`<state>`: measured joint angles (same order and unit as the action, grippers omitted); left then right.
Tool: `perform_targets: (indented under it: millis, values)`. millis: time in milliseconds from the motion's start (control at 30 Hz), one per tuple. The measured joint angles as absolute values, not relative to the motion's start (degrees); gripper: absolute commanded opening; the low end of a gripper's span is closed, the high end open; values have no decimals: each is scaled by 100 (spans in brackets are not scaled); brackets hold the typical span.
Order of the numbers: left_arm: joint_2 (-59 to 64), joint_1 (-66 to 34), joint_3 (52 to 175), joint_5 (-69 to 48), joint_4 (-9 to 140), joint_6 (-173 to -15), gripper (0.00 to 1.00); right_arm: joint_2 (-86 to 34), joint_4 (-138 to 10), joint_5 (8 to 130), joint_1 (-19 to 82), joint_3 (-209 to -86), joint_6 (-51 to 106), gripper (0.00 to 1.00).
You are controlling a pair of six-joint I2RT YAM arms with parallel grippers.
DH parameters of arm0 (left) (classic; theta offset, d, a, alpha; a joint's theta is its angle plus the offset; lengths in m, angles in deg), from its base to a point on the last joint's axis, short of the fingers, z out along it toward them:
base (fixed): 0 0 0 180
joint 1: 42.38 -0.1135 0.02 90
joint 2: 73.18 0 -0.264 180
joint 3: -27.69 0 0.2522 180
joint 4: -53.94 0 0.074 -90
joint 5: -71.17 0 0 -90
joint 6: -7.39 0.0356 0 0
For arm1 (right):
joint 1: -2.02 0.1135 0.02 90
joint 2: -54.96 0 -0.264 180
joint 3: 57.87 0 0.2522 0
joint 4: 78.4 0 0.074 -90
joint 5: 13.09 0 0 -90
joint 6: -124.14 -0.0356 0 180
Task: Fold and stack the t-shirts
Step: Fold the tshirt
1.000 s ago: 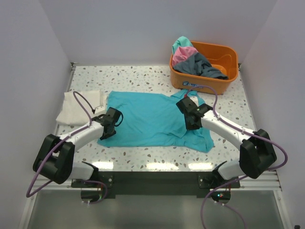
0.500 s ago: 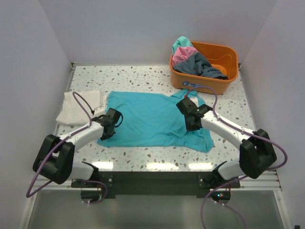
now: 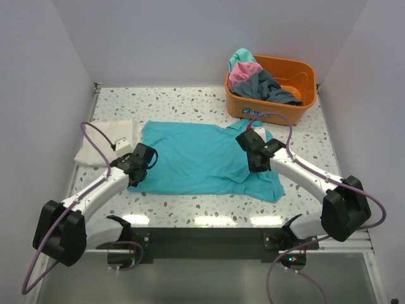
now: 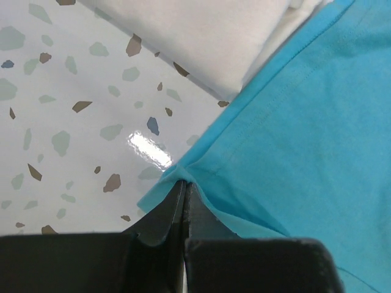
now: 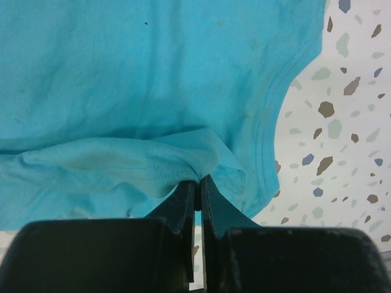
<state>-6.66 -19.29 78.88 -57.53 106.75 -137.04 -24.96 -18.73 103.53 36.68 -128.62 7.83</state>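
Note:
A teal t-shirt (image 3: 202, 158) lies spread flat across the middle of the speckled table (image 3: 190, 101). My left gripper (image 3: 130, 177) is shut on its near-left hem corner (image 4: 183, 177), the cloth pinched between the black jaws. My right gripper (image 3: 253, 166) is shut on a raised fold of the same teal t-shirt (image 5: 153, 91) near its right sleeve (image 5: 195, 174). A folded cream-white t-shirt (image 3: 107, 140) lies at the left, its edge (image 4: 214, 36) just beyond the teal hem. Pink (image 3: 242, 73), dark grey (image 3: 269, 87) and teal t-shirts sit in the tub.
The orange plastic tub (image 3: 294, 73) stands at the back right corner. White walls close in the table on the left, back and right. Bare speckled tabletop (image 3: 183, 202) shows along the near edge in front of the shirt.
My left gripper has shut on the teal shirt's near-left hem corner and shifted a little left and back. The right gripper has kept its grip and barely moved.

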Motion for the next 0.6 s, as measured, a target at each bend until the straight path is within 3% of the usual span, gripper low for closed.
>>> perform_targets:
  millis: [600]
  values:
    - [-47, -2180, 8310, -6013, 10183, -13678, 0, -2614, -1451, 11026, 3412, -13413, 744, 0]
